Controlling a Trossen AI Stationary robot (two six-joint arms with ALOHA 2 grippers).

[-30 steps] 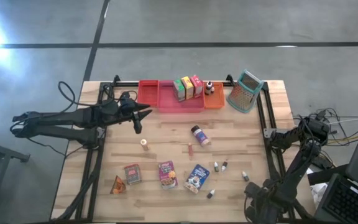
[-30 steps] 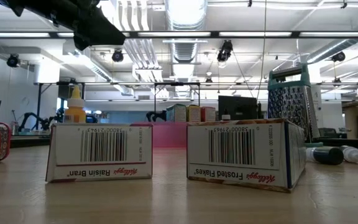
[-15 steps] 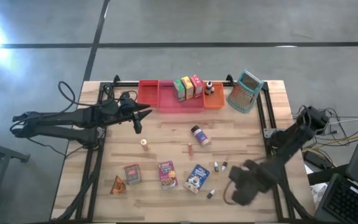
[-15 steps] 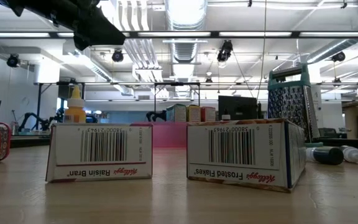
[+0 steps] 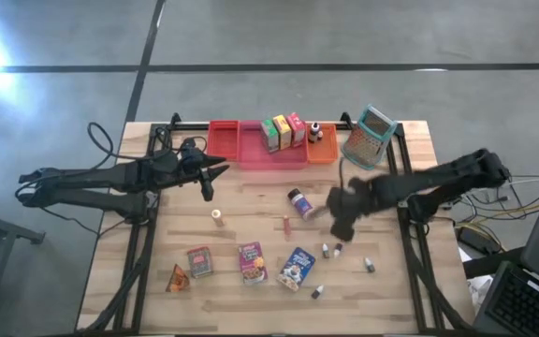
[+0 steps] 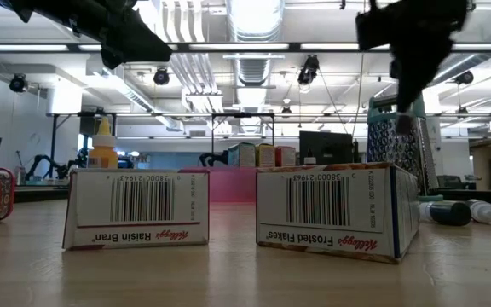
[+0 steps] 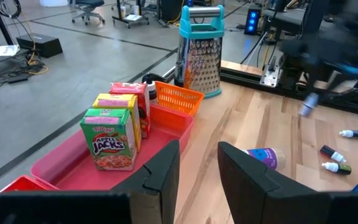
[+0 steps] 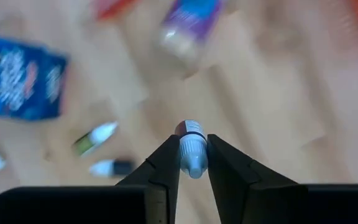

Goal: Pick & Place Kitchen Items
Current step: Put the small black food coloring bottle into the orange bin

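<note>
My right gripper (image 5: 339,225) hangs above the table's middle right, shut on a small dark bottle (image 8: 190,134) with a white cap. Below it lie a purple-labelled jar (image 5: 300,203) and loose little bottles (image 5: 331,250). Red (image 5: 199,261), purple (image 5: 252,262) and blue (image 5: 297,268) boxes and an orange wedge (image 5: 177,278) lie near the front. Green, yellow and red boxes (image 5: 284,131) stand in the pink tray (image 5: 274,155). My left gripper (image 5: 209,183) hovers open at the far left, holding nothing. My right gripper pinches the little bottle's white cap (image 8: 192,157) between its two fingers. The fingers point steeply down from above. The dark end (image 8: 188,129) sticks out past the fingertips. The bottle is lifted clear of the table.
A red tray (image 5: 223,140) and an orange basket (image 5: 323,152) flank the pink tray along the far edge. A teal grater (image 5: 370,138) stands at the far right. A black frame rail (image 5: 405,201) runs down the right side. Bare wood lies left of the jar.
My right gripper has swung from the table's near right corner toward the middle and the far edge, rising and rolling its wrist, with the bottle between its fingers. The things on the table have stayed in place.
</note>
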